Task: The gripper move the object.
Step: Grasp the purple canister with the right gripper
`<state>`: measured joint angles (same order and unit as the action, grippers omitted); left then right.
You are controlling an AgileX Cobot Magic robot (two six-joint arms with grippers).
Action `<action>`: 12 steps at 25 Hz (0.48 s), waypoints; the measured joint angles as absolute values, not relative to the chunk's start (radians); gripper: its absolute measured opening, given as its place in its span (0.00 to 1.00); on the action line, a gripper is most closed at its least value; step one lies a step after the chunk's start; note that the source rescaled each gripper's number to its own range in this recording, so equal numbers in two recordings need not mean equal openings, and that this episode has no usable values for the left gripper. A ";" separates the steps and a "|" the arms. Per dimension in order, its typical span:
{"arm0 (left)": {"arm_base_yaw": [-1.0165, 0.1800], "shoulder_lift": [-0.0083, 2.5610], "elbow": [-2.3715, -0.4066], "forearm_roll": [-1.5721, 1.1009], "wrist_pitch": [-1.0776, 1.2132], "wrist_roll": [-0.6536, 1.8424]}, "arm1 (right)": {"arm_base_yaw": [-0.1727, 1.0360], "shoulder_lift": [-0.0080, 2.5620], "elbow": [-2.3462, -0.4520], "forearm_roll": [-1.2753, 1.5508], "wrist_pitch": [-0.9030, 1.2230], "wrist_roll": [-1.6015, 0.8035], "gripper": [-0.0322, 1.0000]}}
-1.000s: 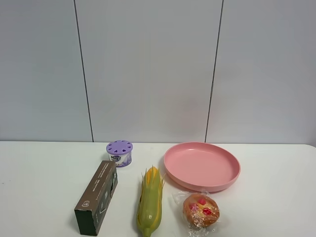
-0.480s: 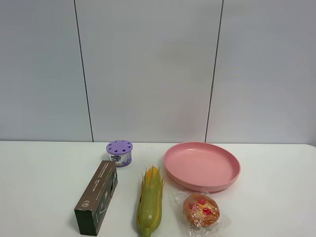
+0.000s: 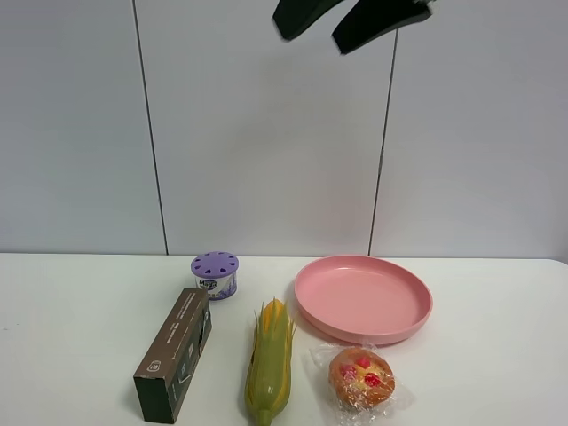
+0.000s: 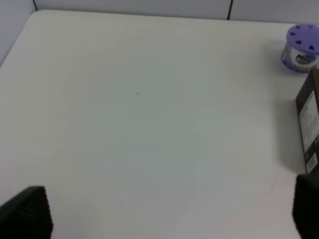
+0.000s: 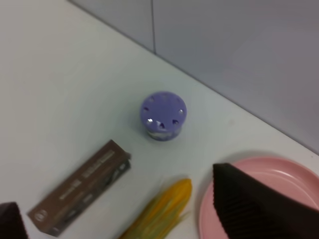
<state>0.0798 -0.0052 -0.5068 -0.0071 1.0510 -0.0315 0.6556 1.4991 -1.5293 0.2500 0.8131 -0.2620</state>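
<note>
The small white tub with a purple perforated lid [image 3: 215,274] stands upright on the white table, behind the dark oblong box [image 3: 175,352]. It also shows in the left wrist view [image 4: 301,48] and the right wrist view [image 5: 163,115]. My right gripper [image 3: 342,18] hangs high above the table at the top edge, open and empty; in its own view the right gripper [image 5: 134,214] is far above the tub. My left gripper [image 4: 164,214] is open and empty over bare table, well away from the tub.
A pink plate [image 3: 417,306] sits right of the tub. A corn cob [image 3: 270,362] lies between the box and a wrapped muffin [image 3: 361,377]. A grey panelled wall stands close behind the table.
Two black fingers of the right gripper have come into the top of the exterior view. Nothing on the table has moved.
</note>
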 joint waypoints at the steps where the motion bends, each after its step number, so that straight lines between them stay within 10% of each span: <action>1: 0.080 -0.005 -0.507 -0.007 1.051 -0.031 | 0.701 1.545 -1.565 0.155 0.819 -0.194 0.06; 8: 0.080 -0.005 -0.507 -0.007 1.051 -0.031 | 0.848 1.901 -2.046 -0.157 0.967 0.117 0.07; 12: 0.080 -0.005 -0.507 -0.007 1.051 -0.031 | 0.846 2.094 -2.288 -0.192 1.030 0.162 0.30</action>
<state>0.0798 -0.0052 -0.5068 -0.0071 1.0510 -0.0315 0.8459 2.0944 -2.2876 -0.1918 1.0295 0.1620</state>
